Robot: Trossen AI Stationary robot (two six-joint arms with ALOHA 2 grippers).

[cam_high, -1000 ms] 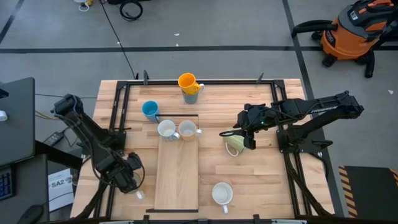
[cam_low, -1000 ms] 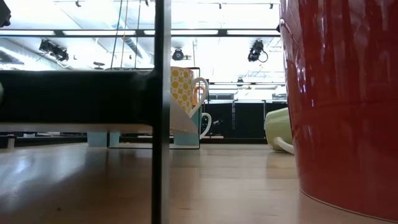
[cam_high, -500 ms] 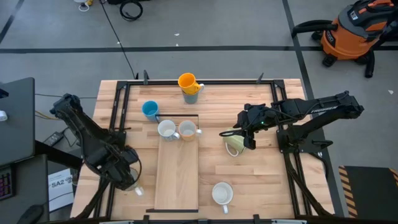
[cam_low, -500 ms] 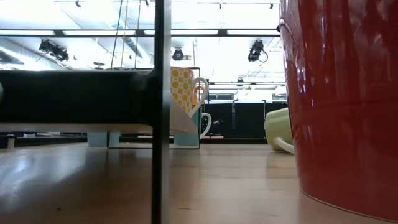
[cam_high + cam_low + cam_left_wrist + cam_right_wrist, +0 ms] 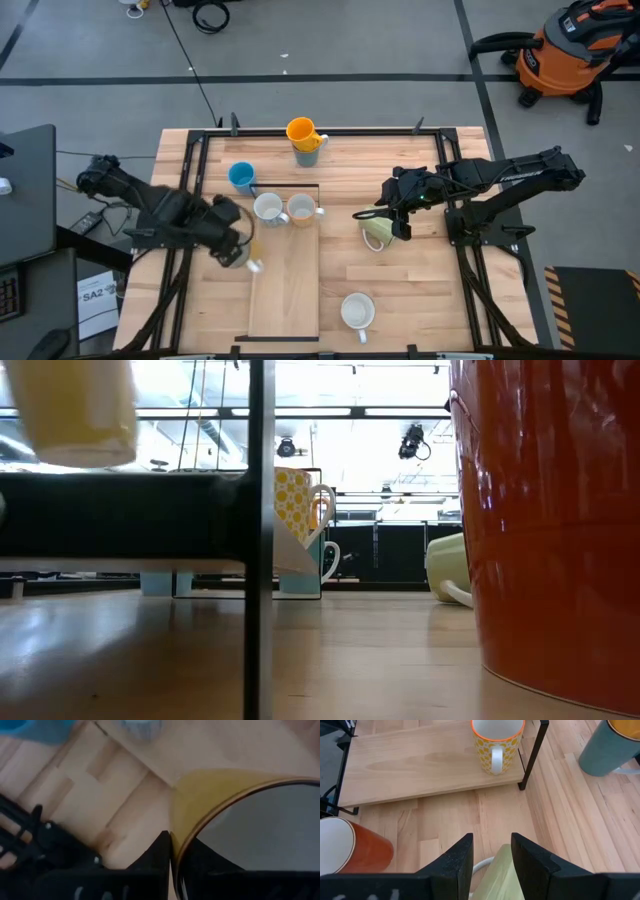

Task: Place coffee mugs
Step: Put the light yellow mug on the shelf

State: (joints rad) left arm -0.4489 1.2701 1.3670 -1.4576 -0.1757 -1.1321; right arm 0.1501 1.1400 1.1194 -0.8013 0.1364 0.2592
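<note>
My left gripper (image 5: 235, 250) is over the left edge of the raised wooden board (image 5: 285, 290), shut on a pale yellow mug (image 5: 75, 410) with a grey inside (image 5: 260, 825). My right gripper (image 5: 397, 222) hangs right of the board with its fingers (image 5: 457, 860) part open, over a pale green mug (image 5: 377, 233). That mug lies on its side, white handle (image 5: 480, 866) toward the near edge. A white mug (image 5: 268, 208) and a yellow-dotted mug (image 5: 496, 742) stand on the board's far end. My left gripper pinches the yellow mug's wall at the rim (image 5: 176, 851), one finger (image 5: 161, 852) outside and one inside. The fingers come from above. The mug hangs about upright below them, lifted clear of the table. My right gripper is over the green mug; I cannot tell whether it touches it.
A bright blue mug (image 5: 241, 177) stands left of the board's far end. An orange mug sits in a greyish one (image 5: 305, 140) at the far edge. An orange-red mug with a white inside (image 5: 357, 311) stands near the near edge, filling the low view's right side (image 5: 560, 510).
My left arm has swung from the table's near-left corner toward the right and far side, up to the board's left edge. It carries the yellow mug, which now shows at the top left of the low view. My right arm and the green mug have kept still.
</note>
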